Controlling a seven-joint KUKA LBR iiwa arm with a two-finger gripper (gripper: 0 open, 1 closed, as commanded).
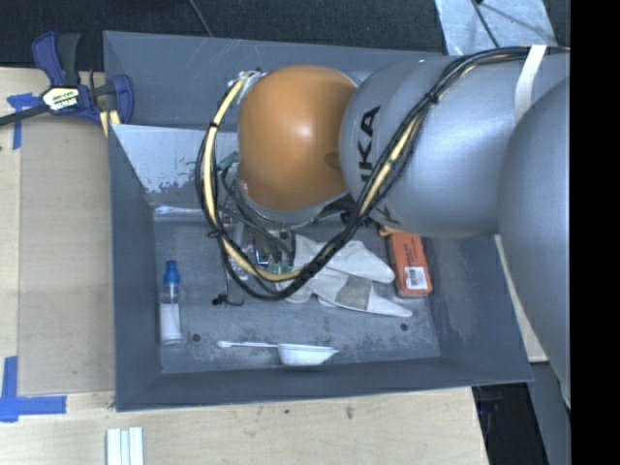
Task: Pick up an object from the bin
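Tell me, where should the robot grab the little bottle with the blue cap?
Probably around the middle of the little bottle, on its clear body, coming straight down from above. It lies flat on the bin floor with its blue cap pointing toward the top of the view, so squeezing across its narrow sides looks easiest. Nothing lies close against it.

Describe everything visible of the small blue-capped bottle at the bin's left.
The bottle looks like clear plastic, with a blue cap and a whitish lower end. It lies flat on the bin floor along the left wall, cap towards the far side, clear of the white spoon, touching only the floor.
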